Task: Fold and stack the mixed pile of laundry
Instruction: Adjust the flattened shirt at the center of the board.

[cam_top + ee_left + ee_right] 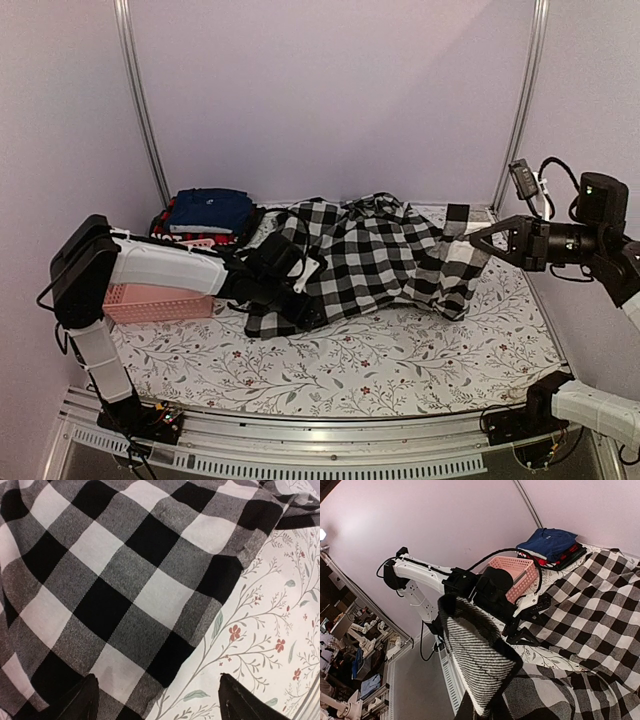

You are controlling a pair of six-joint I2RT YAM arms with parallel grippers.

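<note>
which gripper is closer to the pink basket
Left. The left gripper hovers over the left edge of the checked shirt, just right of the pink basket. The right gripper grips the shirt's sleeve at the table's right side.

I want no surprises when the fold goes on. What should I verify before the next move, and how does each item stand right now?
1. Hold of the right gripper on the black-and-white checked shirt: ok, the cuff is raised in the air.
2. Opening of the left gripper: ok, fingers wide apart.
3. Shirt hem between those fingers: ok in the left wrist view.
4. Shirt spread flat: not ok, it is bunched and wrinkled.
5. Shirt clear of the folded stack topped by the navy blue garment: cannot tell.
</note>
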